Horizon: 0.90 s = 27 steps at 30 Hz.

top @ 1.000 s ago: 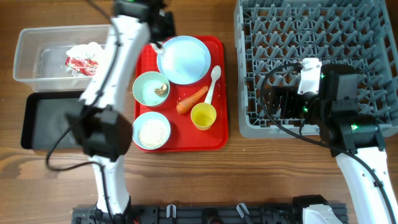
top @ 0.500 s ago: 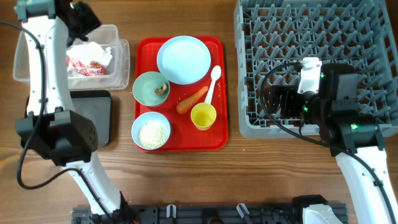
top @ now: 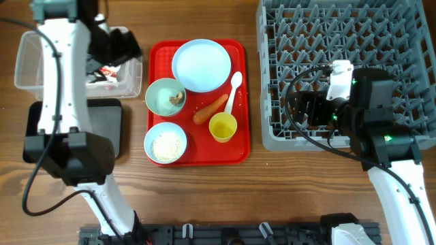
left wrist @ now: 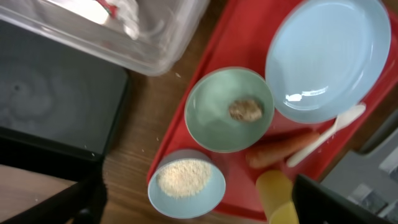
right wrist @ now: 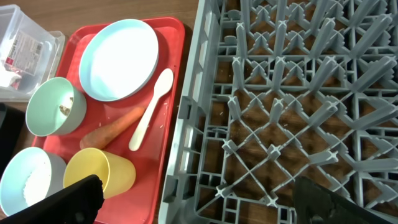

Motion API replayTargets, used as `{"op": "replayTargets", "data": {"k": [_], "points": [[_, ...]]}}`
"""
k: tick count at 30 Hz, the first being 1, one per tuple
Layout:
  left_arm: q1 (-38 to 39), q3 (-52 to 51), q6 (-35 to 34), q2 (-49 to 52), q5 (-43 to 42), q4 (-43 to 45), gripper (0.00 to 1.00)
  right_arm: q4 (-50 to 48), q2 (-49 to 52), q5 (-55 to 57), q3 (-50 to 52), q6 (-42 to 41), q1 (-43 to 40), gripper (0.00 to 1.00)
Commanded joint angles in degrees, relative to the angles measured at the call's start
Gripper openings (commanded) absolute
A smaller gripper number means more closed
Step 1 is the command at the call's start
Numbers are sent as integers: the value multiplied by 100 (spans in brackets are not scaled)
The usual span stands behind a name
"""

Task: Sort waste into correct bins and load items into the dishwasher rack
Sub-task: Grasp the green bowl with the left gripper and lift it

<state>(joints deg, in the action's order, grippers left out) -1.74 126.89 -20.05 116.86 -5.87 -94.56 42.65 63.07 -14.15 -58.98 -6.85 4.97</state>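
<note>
Crumpled white and red paper (top: 102,72) lies in the clear tub (top: 30,61). My left gripper (top: 117,46) hangs open and empty over the tub's right end. In the left wrist view the open gripper (left wrist: 199,211) looks down on the rice bowl (left wrist: 186,183), the bowl with a brown scrap (left wrist: 229,110), the carrot (left wrist: 283,149) and the yellow cup (left wrist: 277,196). The light-blue plate (top: 201,64) and white spoon (top: 233,88) also sit on the red tray (top: 242,146). My right gripper (top: 303,109) stands open over the grey rack (top: 347,41), near its left edge.
The black tray (top: 109,126) lies in front of the tub, partly under my left arm. Bare wood runs between the black tray and the red tray, and along the table's front. The rack (right wrist: 280,106) fills the right side.
My left arm swung from the red tray's back edge over to the clear tub. Its gripper opened, and the paper now lies loose in the tub. The right arm has not moved.
</note>
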Motion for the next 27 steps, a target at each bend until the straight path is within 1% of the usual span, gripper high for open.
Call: {"op": "replayTargets", "data": {"k": [1,2,4,6,9,11,12,13,15,17,19,22,24,26,27], "points": [[660,-31,-4,-125,125,76,85,-13,48,-98,-90,-85,-17,100],[833,-83,-31,-125,125,195,81,-13,48,-98,-90,-85,-17,100],[1121,-332,-142,-122,149,446,77,-7,48,-101,-90,-85,-17,100],[1394,-739,-142,-98,321,756,76,7,48,-101,-90,-85,-17,100],[1663,-1488,-138,-59,319,1464,71,7,48,-98,-90,-81,-17,100],[1797,-2076,-125,-50,317,2070,56,7,48,-98,-90,-81,-17,100],[1851,-2424,-52,-50,317,2437,44,13,48,-101,-90,-85,-17,100],[1884,-2643,35,-50,313,2662,38,24,48,-101,-90,-85,-17,100],[1939,-3139,186,-50,313,3156,32,28,48,-101,-90,-85,-17,100],[1954,-3421,334,-48,317,3373,27,28,48,-101,-90,-85,-17,100],[1954,-3661,334,-48,317,3432,22,33,48,-101,-90,-85,-17,100],[1965,-4054,332,-48,315,3709,20,26,48,-101,-90,-85,-17,100],[1963,-4197,332,-48,317,3805,17,37,48,-101,-90,-85,-17,100],[1963,-4214,332,-48,317,3834,11,61,48,-101,-90,-85,-17,100],[1963,-4214,332,-48,315,3851,5,72,48,-103,-90,-90,-17,100]]}}
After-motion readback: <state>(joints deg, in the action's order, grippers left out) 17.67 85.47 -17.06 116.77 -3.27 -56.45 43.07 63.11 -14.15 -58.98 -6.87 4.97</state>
